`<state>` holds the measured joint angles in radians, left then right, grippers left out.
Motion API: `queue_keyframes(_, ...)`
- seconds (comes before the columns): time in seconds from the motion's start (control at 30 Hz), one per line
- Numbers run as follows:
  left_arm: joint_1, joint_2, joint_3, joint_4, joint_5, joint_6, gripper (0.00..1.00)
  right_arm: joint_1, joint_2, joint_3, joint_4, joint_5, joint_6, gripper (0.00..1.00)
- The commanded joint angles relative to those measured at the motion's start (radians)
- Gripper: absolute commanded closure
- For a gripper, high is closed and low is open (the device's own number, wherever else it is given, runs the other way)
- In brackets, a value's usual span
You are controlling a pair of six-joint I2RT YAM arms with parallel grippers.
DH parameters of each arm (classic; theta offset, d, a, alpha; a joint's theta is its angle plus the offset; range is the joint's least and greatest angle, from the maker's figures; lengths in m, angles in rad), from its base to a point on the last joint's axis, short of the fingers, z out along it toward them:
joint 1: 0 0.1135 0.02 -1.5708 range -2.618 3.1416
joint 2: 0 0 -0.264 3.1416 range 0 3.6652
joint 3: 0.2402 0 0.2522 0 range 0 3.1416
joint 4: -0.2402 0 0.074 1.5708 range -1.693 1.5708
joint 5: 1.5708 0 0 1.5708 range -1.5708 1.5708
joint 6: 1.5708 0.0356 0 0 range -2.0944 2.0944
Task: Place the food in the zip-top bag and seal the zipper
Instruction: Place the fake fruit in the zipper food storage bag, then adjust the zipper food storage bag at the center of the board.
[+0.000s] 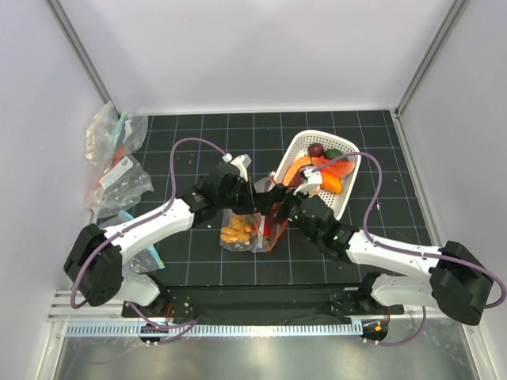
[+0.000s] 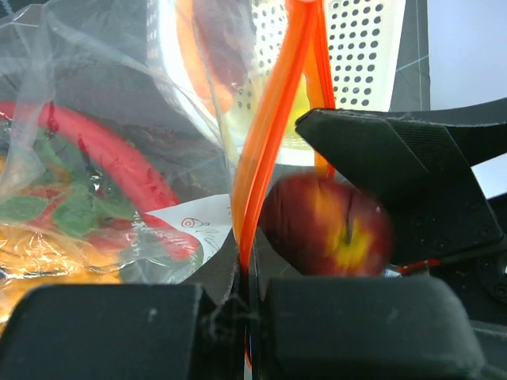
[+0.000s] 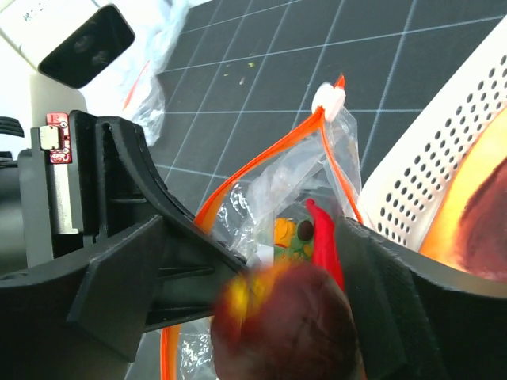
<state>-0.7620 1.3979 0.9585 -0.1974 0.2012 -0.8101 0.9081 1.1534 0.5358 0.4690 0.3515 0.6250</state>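
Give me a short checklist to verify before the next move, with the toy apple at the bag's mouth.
1. The left gripper clamps the zipper edge: ok.
2. The zip-top bag mouth is held open: ok.
3. The right gripper has its jaws wide around the toy apple: ok.
4. Apple fully inside the bag: cannot tell, it is blurred.
5. The white slider sits at the zipper's end: ok.
6. The white basket emptied of toy foods: not ok.

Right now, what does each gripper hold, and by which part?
Left gripper pinches the bag by its zipper. Right gripper is open; the blurred apple looks loose.
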Motion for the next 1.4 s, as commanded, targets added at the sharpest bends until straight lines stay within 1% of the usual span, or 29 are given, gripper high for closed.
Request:
queue_keyframes(0.0, -0.01, -0.043, 0.0, 0.062, 0.046, -0.006, 1.0, 0.032, 0.031, 0.049, 0.008, 0.133, -0.045, 0.02)
queue_keyframes(0.1, -0.008, -0.045, 0.002, 0.062, 0.058, -0.003, 1.0, 0.057, 0.046, 0.085, -0.044, 0.17, -0.057, 0.02)
queue_keyframes(0.23, -0.007, -0.06, 0.0, 0.039, 0.008, 0.008, 1.0, 0.064, 0.045, 0.095, -0.079, 0.217, -0.056, 0.02)
queue_keyframes(0.3, -0.005, -0.068, 0.006, 0.027, 0.004, 0.012, 1.0, 0.064, 0.034, 0.107, -0.118, 0.224, -0.07, 0.02)
queue_keyframes(0.4, -0.003, -0.089, 0.003, 0.0, -0.048, 0.026, 1.0, 0.064, -0.001, 0.148, -0.239, 0.244, -0.094, 0.06)
queue_keyframes(0.43, -0.005, -0.097, 0.005, -0.013, -0.069, 0.032, 1.0, 0.064, -0.021, 0.168, -0.268, 0.25, -0.097, 0.1)
queue_keyframes(0.47, -0.005, -0.105, 0.009, -0.037, -0.118, 0.044, 1.0, 0.064, -0.026, 0.179, -0.324, 0.259, -0.116, 0.11)
queue_keyframes(0.5, -0.005, -0.12, 0.011, -0.052, -0.135, 0.051, 1.0, 0.064, -0.032, 0.191, -0.357, 0.279, -0.119, 0.14)
queue_keyframes(0.6, -0.005, -0.143, 0.016, -0.088, -0.192, 0.068, 1.0, 0.064, -0.043, 0.228, -0.452, 0.282, -0.131, 0.19)
queue_keyframes(0.7, -0.005, -0.175, 0.016, -0.108, -0.27, 0.08, 0.99, 0.066, -0.034, 0.248, -0.513, 0.262, -0.12, 0.28)
queue_keyframes(0.8, -0.005, -0.188, 0.026, -0.132, -0.286, 0.092, 1.0, 0.064, 0.014, 0.285, -0.55, 0.242, -0.119, 0.34)
queue_keyframes(0.83, -0.003, -0.197, 0.025, -0.137, -0.287, 0.095, 1.0, 0.064, 0.031, 0.312, -0.566, 0.233, -0.116, 0.38)
queue_keyframes(0.87, -0.005, -0.2, 0.025, -0.14, -0.293, 0.095, 1.0, 0.064, 0.063, 0.325, -0.596, 0.221, -0.116, 0.41)
queue_keyframes(0.97, -0.003, -0.209, 0.046, -0.155, -0.331, 0.114, 0.99, 0.064, 0.095, 0.348, -0.602, 0.181, -0.114, 0.5)
queue_keyframes(1.0, -0.005, -0.206, 0.066, -0.169, -0.365, 0.138, 0.99, 0.064, 0.1, 0.36, -0.604, 0.178, -0.12, 0.65)
queue_keyframes(1.03, -0.003, -0.201, 0.089, -0.224, -0.387, 0.152, 0.99, 0.064, 0.098, 0.365, -0.604, 0.181, -0.125, 0.78)
queue_keyframes(1.07, -0.003, -0.186, 0.115, -0.262, -0.417, 0.158, 0.99, 0.064, 0.095, 0.371, -0.599, 0.197, -0.128, 0.88)
queue_keyframes(1.1, -0.003, -0.18, 0.176, -0.302, -0.439, 0.163, 1.0, 0.064, 0.092, 0.398, -0.599, 0.211, -0.145, 0.99)
queue_keyframes(1.13, -0.005, -0.175, 0.201, -0.362, -0.437, 0.169, 1.0, 0.064, 0.095, 0.423, -0.609, 0.219, -0.157, 0.99)
queue_keyframes(1.17, -0.005, -0.178, 0.232, -0.379, -0.403, 0.158, 1.0, 0.064, 0.109, 0.494, -0.669, 0.23, -0.174, 0.99)
queue_keyframes(1.2, -0.007, -0.186, 0.235, -0.379, -0.402, 0.158, 1.0, 0.064, 0.117, 0.533, -0.67, 0.231, -0.174, 0.99)
queue_keyframes(1.23, -0.005, -0.194, 0.238, -0.376, -0.358, 0.141, 1.0, 0.064, 0.12, 0.565, -0.708, 0.231, -0.192, 0.99)
queue_keyframes(1.37, -0.005, -0.212, 0.244, -0.39, -0.33, 0.134, 1.0, 0.064, 0.091, 0.638, -0.664, 0.199, -0.24, 0.99)
